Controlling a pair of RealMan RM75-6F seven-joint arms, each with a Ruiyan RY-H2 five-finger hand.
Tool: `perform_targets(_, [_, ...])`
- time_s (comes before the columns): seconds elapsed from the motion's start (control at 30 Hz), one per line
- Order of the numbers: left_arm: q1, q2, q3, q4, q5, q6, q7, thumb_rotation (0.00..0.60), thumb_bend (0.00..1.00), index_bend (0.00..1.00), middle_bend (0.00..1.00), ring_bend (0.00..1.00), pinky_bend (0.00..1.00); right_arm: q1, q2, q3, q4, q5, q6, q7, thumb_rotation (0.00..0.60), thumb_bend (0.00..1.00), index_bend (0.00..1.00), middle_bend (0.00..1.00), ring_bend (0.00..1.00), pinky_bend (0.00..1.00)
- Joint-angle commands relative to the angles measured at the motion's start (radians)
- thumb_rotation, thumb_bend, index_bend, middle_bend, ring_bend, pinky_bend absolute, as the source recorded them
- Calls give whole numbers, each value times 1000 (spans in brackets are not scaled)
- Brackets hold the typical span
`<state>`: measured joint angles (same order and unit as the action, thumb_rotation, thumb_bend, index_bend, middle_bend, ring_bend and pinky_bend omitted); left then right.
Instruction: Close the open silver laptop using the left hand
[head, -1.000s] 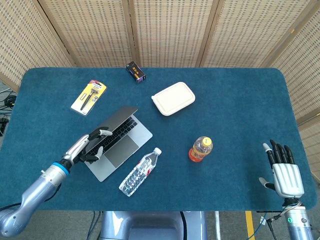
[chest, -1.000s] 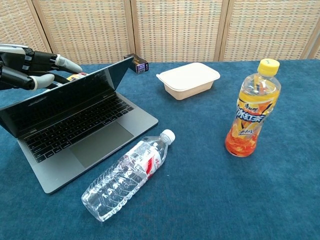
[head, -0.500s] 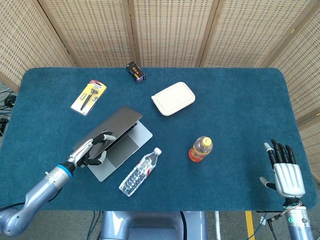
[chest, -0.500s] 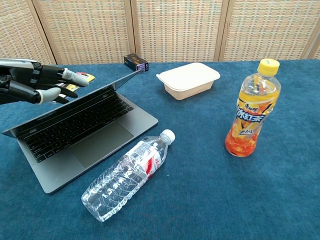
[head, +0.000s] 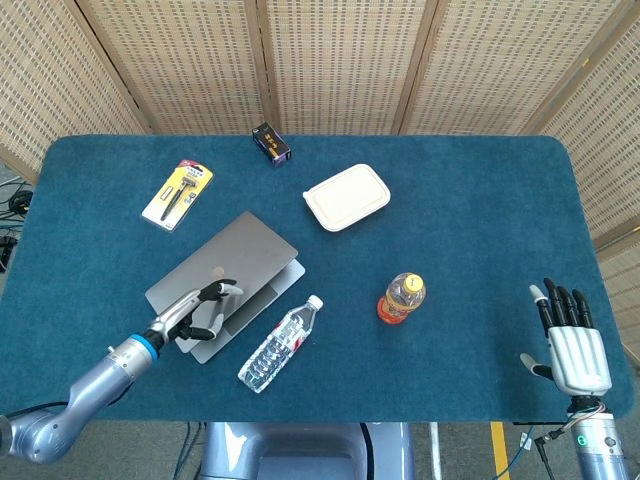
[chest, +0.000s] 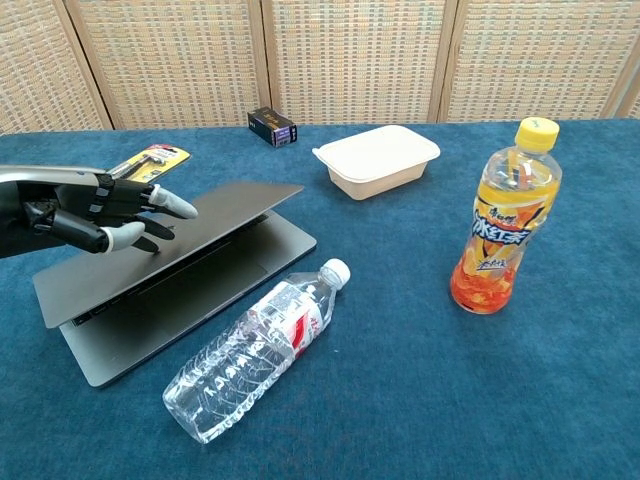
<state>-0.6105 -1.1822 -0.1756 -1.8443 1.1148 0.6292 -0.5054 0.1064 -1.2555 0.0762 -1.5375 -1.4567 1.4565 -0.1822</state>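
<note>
The silver laptop (head: 222, 268) (chest: 170, 245) lies left of centre with its lid nearly down; a thin gap over the keyboard still shows in the chest view. My left hand (head: 198, 310) (chest: 100, 212) rests on the lid's outer face near its front-left edge, fingers spread and pressing down, holding nothing. My right hand (head: 572, 340) hangs at the table's near right corner, fingers straight and apart, empty; the chest view does not show it.
A clear water bottle (head: 280, 343) (chest: 252, 349) lies just right of the laptop's front. An orange drink bottle (head: 401, 297) (chest: 503, 217) stands at centre right. A white lidded box (head: 346, 197), a small dark box (head: 271, 143) and a yellow razor pack (head: 178, 194) lie farther back.
The laptop lid has swung down from steeply open to almost flat. My left hand followed it down, staying on the lid. The right hand has barely moved.
</note>
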Motion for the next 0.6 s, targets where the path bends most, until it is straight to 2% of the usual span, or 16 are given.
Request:
perform_targets(0.03, [-4,-7,4,7,-5,-5,3,600,641,210,89,126,95,0,0,0,1,1,-1,0,600,52,0,0,0,0])
perform_targets(0.6, [-19,-42,24,42,-28,-39,12,600,642,210,89,126,95,2,0,0,3,7,-10,0,600,53,0,0,0,0])
